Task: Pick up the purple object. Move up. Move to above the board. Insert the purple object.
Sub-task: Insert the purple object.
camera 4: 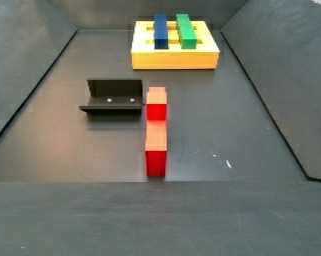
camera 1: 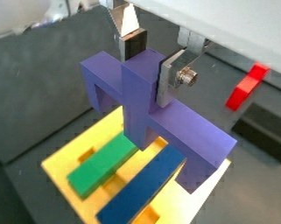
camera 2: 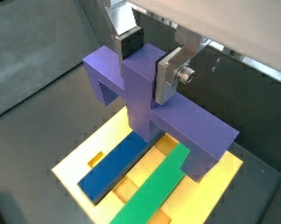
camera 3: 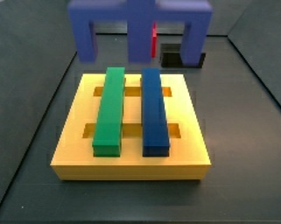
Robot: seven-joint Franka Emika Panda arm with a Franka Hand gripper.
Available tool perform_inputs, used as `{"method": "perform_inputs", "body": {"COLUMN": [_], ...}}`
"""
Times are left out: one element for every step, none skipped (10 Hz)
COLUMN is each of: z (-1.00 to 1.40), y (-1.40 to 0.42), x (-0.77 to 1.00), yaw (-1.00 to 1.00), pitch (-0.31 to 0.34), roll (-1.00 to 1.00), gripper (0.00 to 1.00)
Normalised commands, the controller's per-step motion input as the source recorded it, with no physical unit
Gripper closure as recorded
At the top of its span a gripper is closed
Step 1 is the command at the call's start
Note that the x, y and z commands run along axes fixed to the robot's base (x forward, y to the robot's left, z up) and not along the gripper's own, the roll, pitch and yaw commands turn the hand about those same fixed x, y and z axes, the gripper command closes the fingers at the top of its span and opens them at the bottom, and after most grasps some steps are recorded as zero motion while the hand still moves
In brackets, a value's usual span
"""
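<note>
The purple object [camera 1: 149,105] sits clamped in my gripper [camera 1: 152,61], my silver fingers [camera 1: 172,77] pressed against its central stem, and I hold it in the air above the yellow board [camera 1: 66,157]. On that board a green bar [camera 1: 101,164] and a blue bar [camera 1: 145,191] lie side by side in their slots. Away from the board, a red block [camera 4: 155,130] lies on the floor just beside the fixture [camera 4: 112,97].

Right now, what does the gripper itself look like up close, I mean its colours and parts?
In both wrist views, the gripper above the yellow board has flat silver metal fingers with dark pads on the inner faces. One plate carries a round silver bolt. A pale grey-white housing sits above. No cables or markings show.
</note>
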Motion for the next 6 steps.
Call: {"method": "perform_inputs", "body": {"z": [-0.71, -0.69, -0.65, -0.51, -0.18, -0.09], "y": [-0.52, -0.47, -0.29, -0.09, -0.02, 0.00], "x": [0.03, 0.02, 0.00, 0.00, -0.04, -0.07], "yaw": [0.11, 0.13, 0.05, 0.00, 0.01, 0.04], "pitch": [-0.043, -0.074, -0.087, -0.060, 0.000, 0.000], "roll": [0.01, 0.00, 0.02, 0.10, 0.11, 0.06], "gripper": [1.00, 1.00, 1.00, 1.00, 1.00, 1.00]}}
